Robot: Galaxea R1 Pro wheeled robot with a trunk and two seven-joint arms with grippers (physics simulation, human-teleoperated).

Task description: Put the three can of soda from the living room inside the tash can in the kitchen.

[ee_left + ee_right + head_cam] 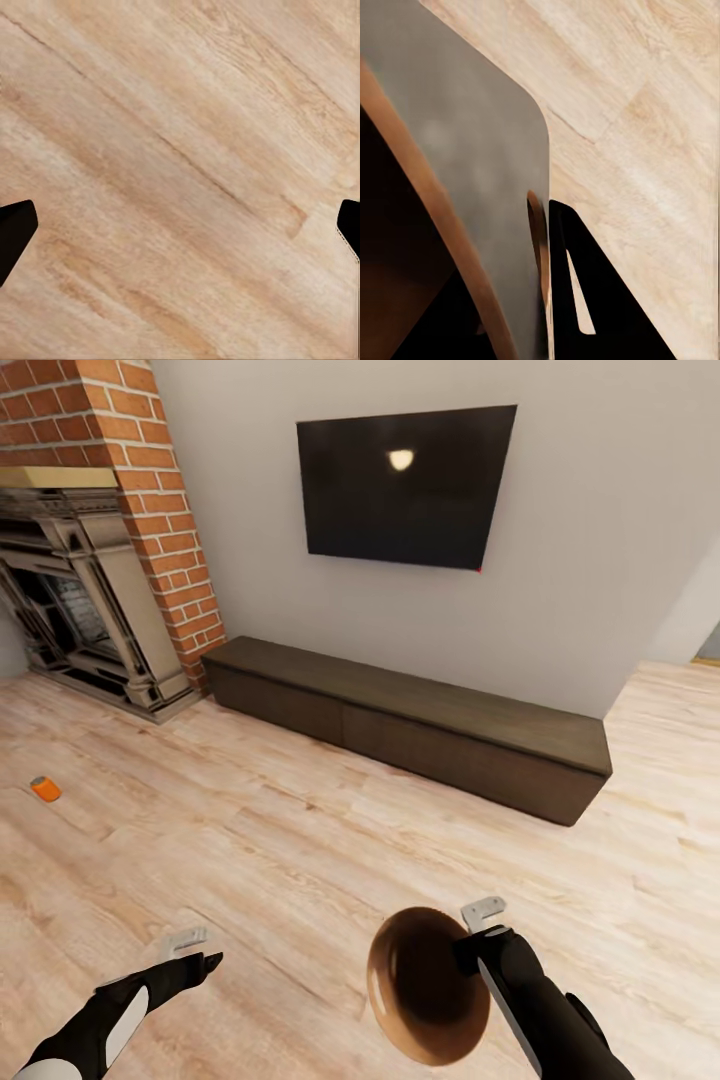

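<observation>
One bright orange can of soda point(45, 789) lies on the light wood floor at the far left, near the fireplace. My right gripper point(478, 940) is shut on the rim of the tash can point(425, 985), held tilted low in front of me with its copper-brown inside facing the camera. The right wrist view has the bin's grey outer wall point(472, 165) and one dark finger point(585, 300) pressed against its edge. My left gripper point(195, 952) hovers open over bare floor, well short of the can; its fingertips point(15, 232) stand wide apart with nothing between them.
An ornate stone fireplace point(80, 610) and red brick chimney point(150, 490) stand at the left. A long low dark cabinet point(420, 725) runs along the grey wall under a black TV point(405, 485). An opening shows at the far right point(705, 645).
</observation>
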